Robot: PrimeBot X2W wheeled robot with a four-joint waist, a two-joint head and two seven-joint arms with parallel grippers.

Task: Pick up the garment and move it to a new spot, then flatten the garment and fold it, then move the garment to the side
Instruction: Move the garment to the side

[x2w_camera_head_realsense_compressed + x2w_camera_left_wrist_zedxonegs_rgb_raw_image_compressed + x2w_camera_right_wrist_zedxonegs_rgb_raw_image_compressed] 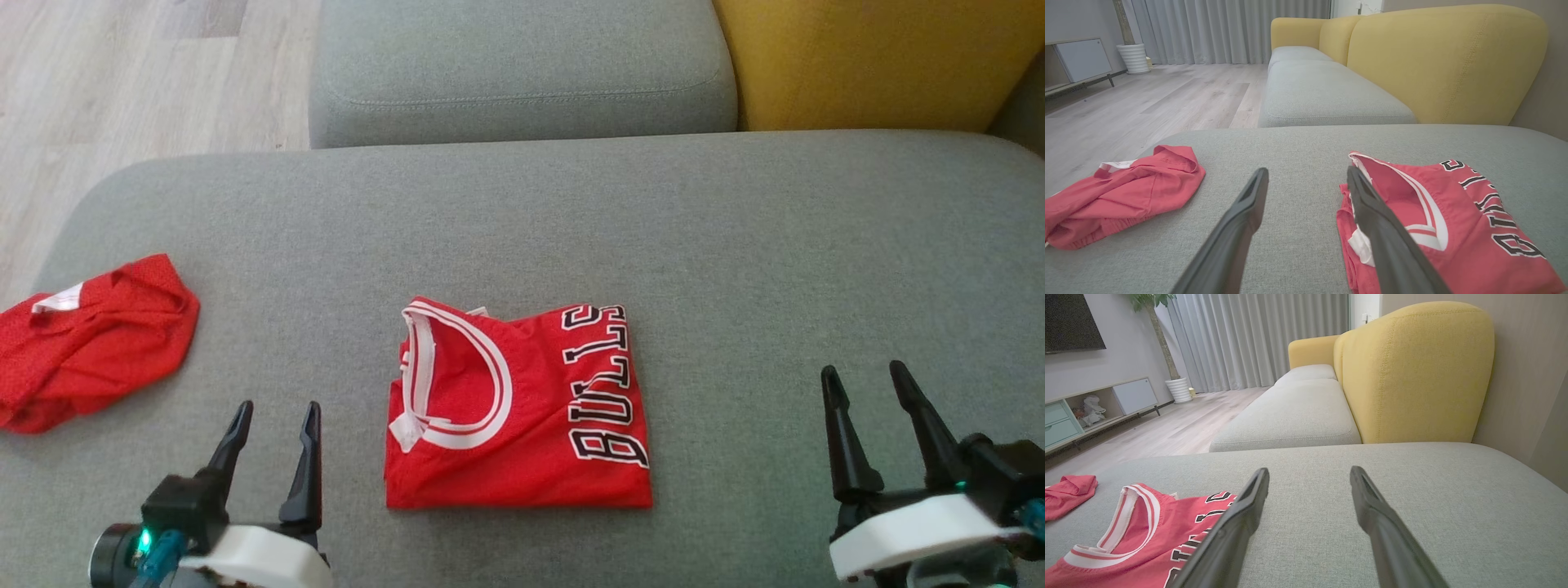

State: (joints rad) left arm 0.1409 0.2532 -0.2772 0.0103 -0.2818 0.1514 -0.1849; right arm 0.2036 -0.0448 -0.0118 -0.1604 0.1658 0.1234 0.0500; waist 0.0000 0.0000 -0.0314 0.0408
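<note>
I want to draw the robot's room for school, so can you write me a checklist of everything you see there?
Surface: grey sofa seat, flat.
Job's things: red jersey, folded, lying in the middle between the grippers.
Clutter: crumpled red garment at the seat's left edge.
Grippers: left gripper and right gripper both open, holding nothing.
Cables: nothing seen.
Surroundings: yellow backrest, wooden floor, grey curtains, white plant pot.

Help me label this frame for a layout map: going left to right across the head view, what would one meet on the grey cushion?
crumpled red garment → left gripper → folded red Bulls jersey → right gripper
</note>
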